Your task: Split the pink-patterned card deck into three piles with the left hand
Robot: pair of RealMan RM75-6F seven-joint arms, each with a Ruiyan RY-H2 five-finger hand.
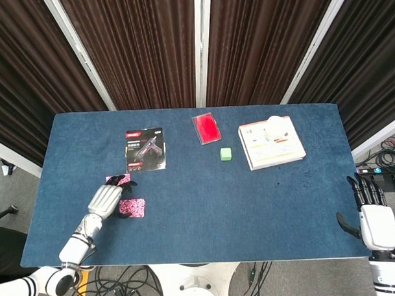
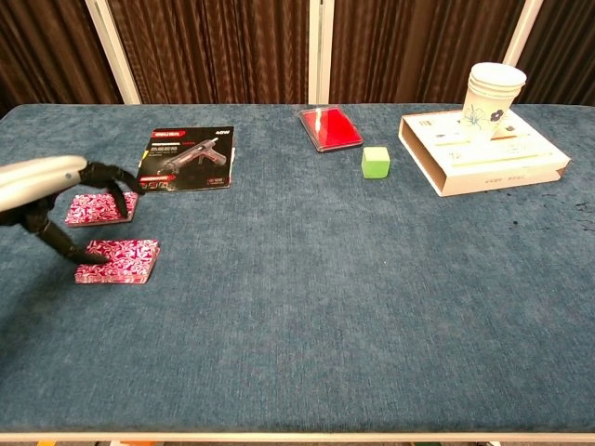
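Note:
Two pink-patterned card piles lie on the blue table at the left. The thicker deck (image 1: 135,208) (image 2: 121,261) is nearer the front edge; a thinner pile (image 1: 118,180) (image 2: 99,209) lies just behind it. My left hand (image 1: 107,199) (image 2: 46,178) hovers over the thicker deck's left end with its fingers (image 2: 113,177) arched over the thinner pile. Its thumb reaches down to the deck's left edge, and nothing is lifted. My right hand (image 1: 375,221) hangs off the table's right edge, fingers straight and apart, holding nothing.
A glue-gun package (image 1: 145,150) (image 2: 186,158) lies behind the piles. A red case (image 1: 206,127), a green cube (image 1: 226,153) and a white box (image 1: 271,144) with stacked paper cups (image 2: 493,88) sit at the back right.

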